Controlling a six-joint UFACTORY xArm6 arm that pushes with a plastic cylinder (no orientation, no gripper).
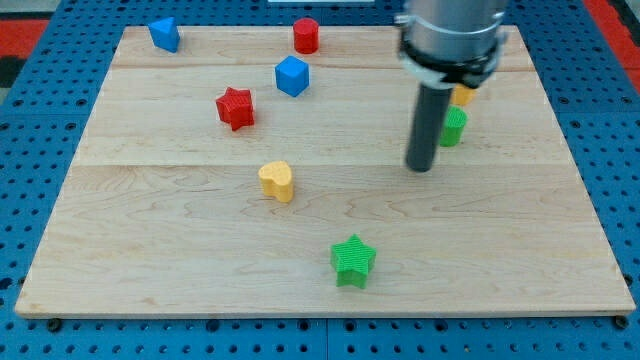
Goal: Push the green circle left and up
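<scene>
Seven small plastic blocks sit on the pale wooden board [150,230]: two blue, two red, two green, one yellow heart [277,181], perhaps an eighth yellow behind the rod. No claw here; my tip [420,168] rests just at seven o'clock of the green circle [454,127], seemingly apart.

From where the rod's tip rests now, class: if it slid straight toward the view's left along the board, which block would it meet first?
Probably the yellow heart, the nearest block left of my tip. It sits slightly lower in the view, so depth is unclear and my tip might pass just above it. The green circle lies on my tip's right.
</scene>
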